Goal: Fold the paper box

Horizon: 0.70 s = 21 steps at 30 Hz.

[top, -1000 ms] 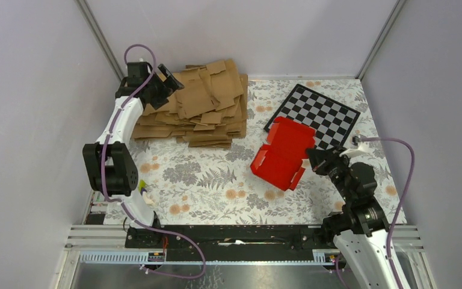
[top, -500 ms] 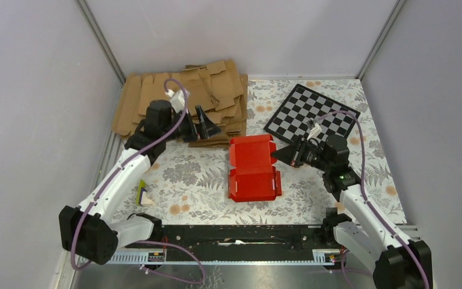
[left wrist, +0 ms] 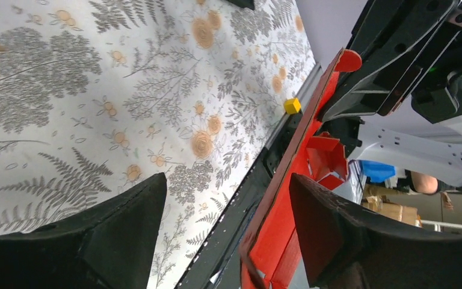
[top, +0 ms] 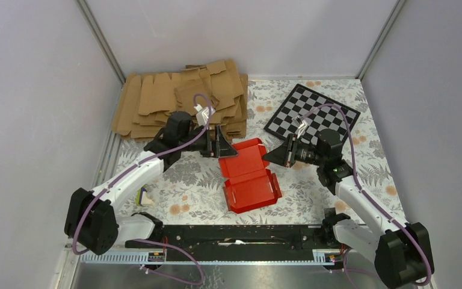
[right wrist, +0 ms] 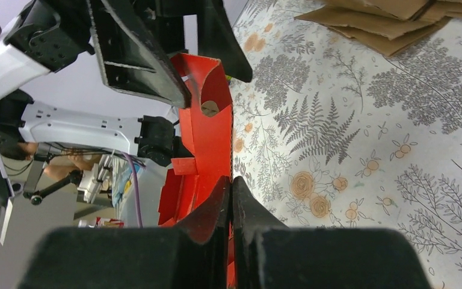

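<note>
Your right gripper (top: 266, 157) is pinching the paper box (top: 249, 177) mid-bench; your left gripper (top: 227, 150) is straddling its card, jaws apart.

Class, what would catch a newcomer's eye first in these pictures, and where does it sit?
The bright red paper box at mid-table stands out first, with the right arm's fingers pinching its right side and the left arm's fingers open around its left edge. Next come the checkered board at the far right and the brown cardboard blanks heaped at the far left.
</note>
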### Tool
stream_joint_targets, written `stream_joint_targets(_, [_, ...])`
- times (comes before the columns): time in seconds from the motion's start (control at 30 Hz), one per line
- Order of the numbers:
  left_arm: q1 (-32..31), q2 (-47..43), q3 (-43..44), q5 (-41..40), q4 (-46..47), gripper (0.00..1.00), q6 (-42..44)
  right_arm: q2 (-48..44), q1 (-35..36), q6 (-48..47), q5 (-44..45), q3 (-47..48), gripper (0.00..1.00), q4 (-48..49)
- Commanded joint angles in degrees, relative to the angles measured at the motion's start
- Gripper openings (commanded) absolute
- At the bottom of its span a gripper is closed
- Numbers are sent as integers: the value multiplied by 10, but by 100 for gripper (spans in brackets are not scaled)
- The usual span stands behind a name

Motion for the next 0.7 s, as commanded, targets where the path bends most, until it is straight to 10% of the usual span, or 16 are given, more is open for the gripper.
stream_joint_targets(0.0, [-24,25,30,60,69,75,1,2,16,-36,-16,37,0,-4])
stream_joint_targets(0.27, [-72,58,52,39,33,41,35,26,27,-43,-7,53,0,-5])
stream_joint_targets(0.5, [-80,52,61,-56,-16,6,69,21,28,-77,125,69,82,-105])
stream_joint_targets(0.67, [-82,53,36,-135,-19,4,59,-14,28,-84,201,54,100,-159])
